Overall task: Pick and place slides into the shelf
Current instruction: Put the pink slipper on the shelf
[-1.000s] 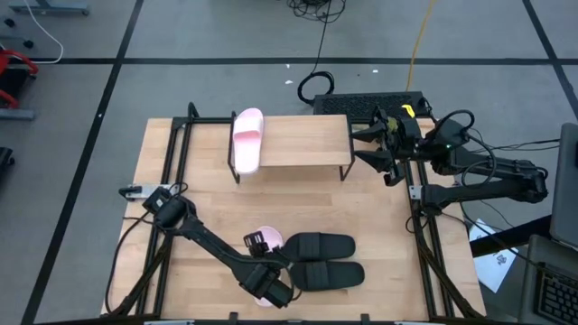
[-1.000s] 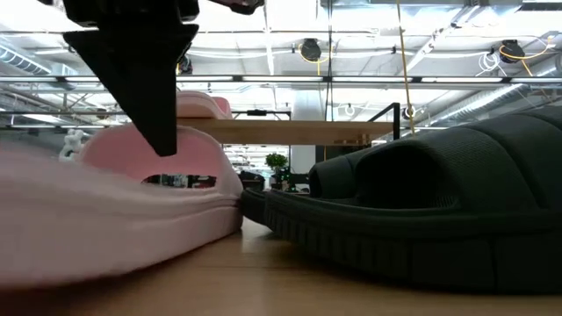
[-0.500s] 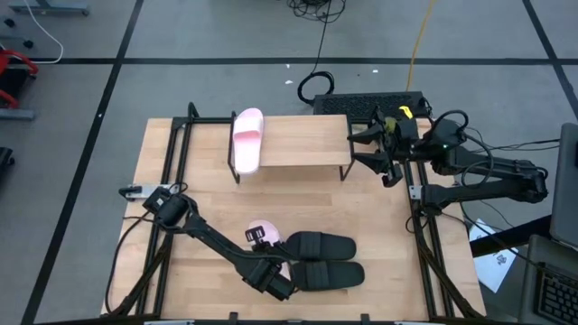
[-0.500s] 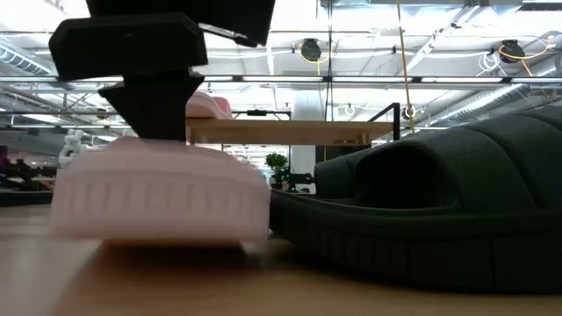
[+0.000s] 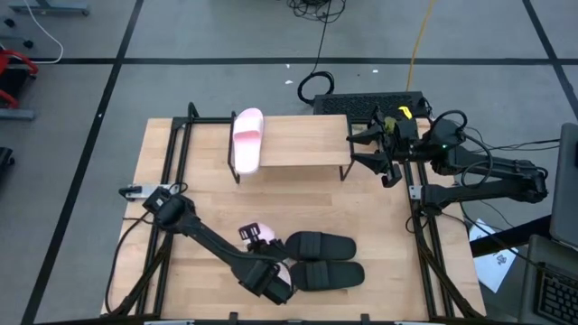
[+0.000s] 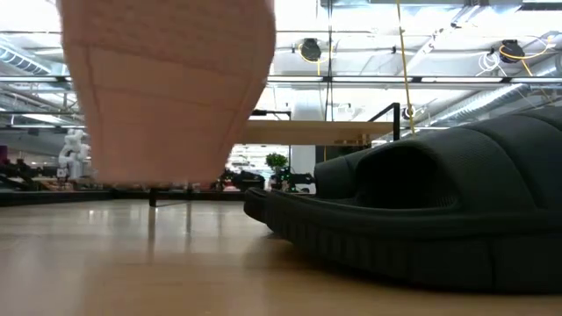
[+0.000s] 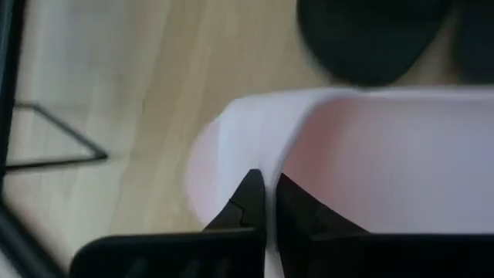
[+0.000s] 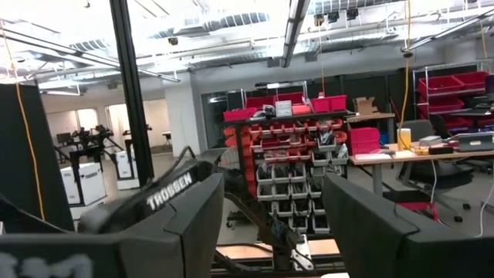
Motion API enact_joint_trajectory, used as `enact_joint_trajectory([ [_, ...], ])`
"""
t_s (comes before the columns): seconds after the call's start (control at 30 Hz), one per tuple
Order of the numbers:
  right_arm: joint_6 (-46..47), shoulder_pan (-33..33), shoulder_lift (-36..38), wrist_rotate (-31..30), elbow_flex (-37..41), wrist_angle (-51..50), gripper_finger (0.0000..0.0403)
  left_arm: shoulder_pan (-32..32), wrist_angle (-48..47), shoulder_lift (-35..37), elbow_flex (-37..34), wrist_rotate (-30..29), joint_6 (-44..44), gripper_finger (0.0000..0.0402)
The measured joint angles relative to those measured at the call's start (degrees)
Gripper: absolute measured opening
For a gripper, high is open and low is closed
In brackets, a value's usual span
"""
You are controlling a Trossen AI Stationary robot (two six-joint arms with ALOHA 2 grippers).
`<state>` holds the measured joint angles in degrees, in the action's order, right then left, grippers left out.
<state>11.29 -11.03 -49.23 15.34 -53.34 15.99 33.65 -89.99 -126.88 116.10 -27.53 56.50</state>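
Four slides total and only one's parked so far: a pink one (image 5: 247,139) lying across the left end of the shelf (image 5: 302,143), long axis running front to back. Rest of the plank is bare, so plenty of room to the right of it.

Black pair (image 5: 323,262) sits side by side on the table near the front edge, long axes running left-right, not touched yet.

What I'm working w/ rn is the second pink slide (image 6: 167,88). Left gripper (image 7: 265,202) has it, jaws pinched tight on the thin edge of the strap/sole, and in the low view it hangs clear of the tabletop, just left of the black pair.

The relation that matters imo: shelf lies away from the left gripper toward the back of the table, and the free slot is just beside the parked pink one. Left arm is way nearer the load, obv.

Right gripper (image 5: 372,147) waits off the shelf's right end, fingers spread apart, holding nothing.
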Motion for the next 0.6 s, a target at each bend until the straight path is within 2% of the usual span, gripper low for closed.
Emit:
enact_joint_trajectory([
  [0.2, 0.0, 0.0, 0.0, -0.1, 0.0, 0.9, 0.0210, 0.5, 0.0, 4.4, 3.9, -3.9, -1.0, 0.0001],
  [0.33, 1.1, 0.0, 0.0, -0.3, 0.0, 4.1, 0.0210, -0.3, -0.1, 8.2, 4.2, -7.1, -5.4, 0.0001],
  [0.5, 1.5, 0.0, 0.0, -0.8, 0.0, 9.4, 0.0210, -3.1, -0.1, 12.4, 4.5, -11.4, -14.5, 0.0000],
  [0.6, 1.5, 0.0, 0.1, -4.0, 0.0, 10.3, 0.0210, -5.8, 0.0, 14.4, 5.4, -13.2, -22.1, 0.0000],
])
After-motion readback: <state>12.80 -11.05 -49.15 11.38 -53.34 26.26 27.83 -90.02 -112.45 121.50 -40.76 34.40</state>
